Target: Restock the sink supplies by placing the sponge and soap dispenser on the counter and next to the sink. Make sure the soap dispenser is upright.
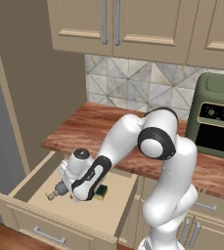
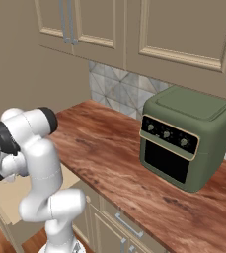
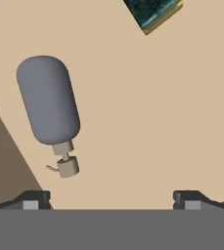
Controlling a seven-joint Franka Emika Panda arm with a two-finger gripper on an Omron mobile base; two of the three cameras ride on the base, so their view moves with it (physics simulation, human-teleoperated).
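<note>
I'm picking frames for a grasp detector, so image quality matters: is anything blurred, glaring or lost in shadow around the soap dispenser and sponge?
Hand view: sharp and evenly lit, no glare; the soap dispenser lies flat on the drawer floor with barely any cast shadow; the sponge is cropped by the top edge. Left base view: soft flat rendering, the arm hides most of the dispenser. Right base view: no blur, matte counter.

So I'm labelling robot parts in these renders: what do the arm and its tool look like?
The arm is glossy white, built of rounded, tube-like links with dark grey-black bands at the joints. No cables or markings show. The tool ends in two small dark fingertips with pale grey pads.
</note>
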